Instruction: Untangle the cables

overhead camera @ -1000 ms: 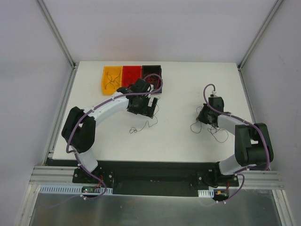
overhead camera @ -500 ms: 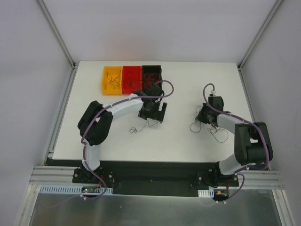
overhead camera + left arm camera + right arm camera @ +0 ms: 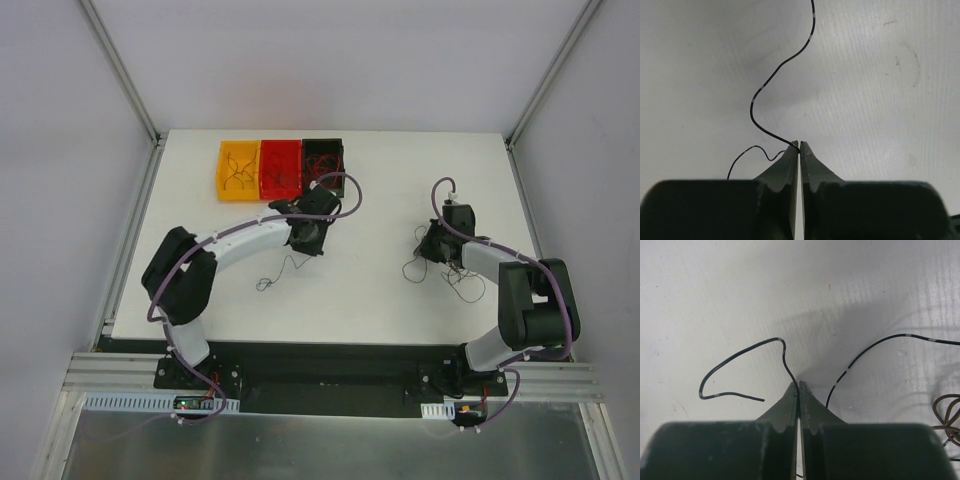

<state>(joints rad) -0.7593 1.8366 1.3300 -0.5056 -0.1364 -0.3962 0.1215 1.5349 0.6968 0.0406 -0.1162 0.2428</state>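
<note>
Left gripper (image 3: pixel 799 146) clamped on black cable (image 3: pixel 762 90), near black bin (image 3: pixel 322 142), right gripper (image 3: pixel 798 385) clamped on second black cable (image 3: pixel 740 352), well right of bin

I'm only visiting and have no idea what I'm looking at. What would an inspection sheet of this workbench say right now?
Surface: white table, a few faint scuffs.
Job's things: loose wires by the right arm; one black wire trailing from the left arm; yellow tray, red tray and black tray at the far side, each holding wires.
Clutter: nothing seen.
Grippers: left gripper shut on the black wire; right gripper shut on another black strand.
Cables: purple arm cables loop along both arms.
Surroundings: white walls, metal frame posts.
</note>
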